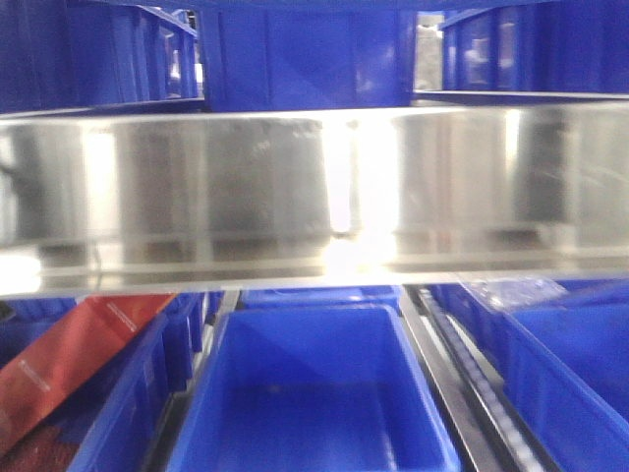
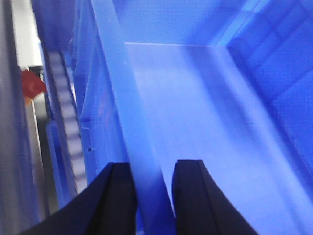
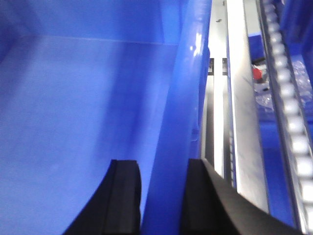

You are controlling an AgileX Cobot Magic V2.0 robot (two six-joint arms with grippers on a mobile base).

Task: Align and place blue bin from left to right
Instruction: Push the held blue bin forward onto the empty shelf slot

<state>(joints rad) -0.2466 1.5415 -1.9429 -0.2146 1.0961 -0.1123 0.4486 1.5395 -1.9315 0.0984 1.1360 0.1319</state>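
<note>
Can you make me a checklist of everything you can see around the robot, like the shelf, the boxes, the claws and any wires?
Surface: shiny metal shelf rail crossing the front view; roller track beside the held bin.
Job's things: blue bin, nothing seen inside, held by its two side walls.
Clutter: red packet at lower left; clear plastic bag at the right.
Grippers: left end effector and right end effector each straddle a bin wall and look closed on it.
Cables: nothing seen.
Surroundings: other blue bins above and below the rail.
</note>
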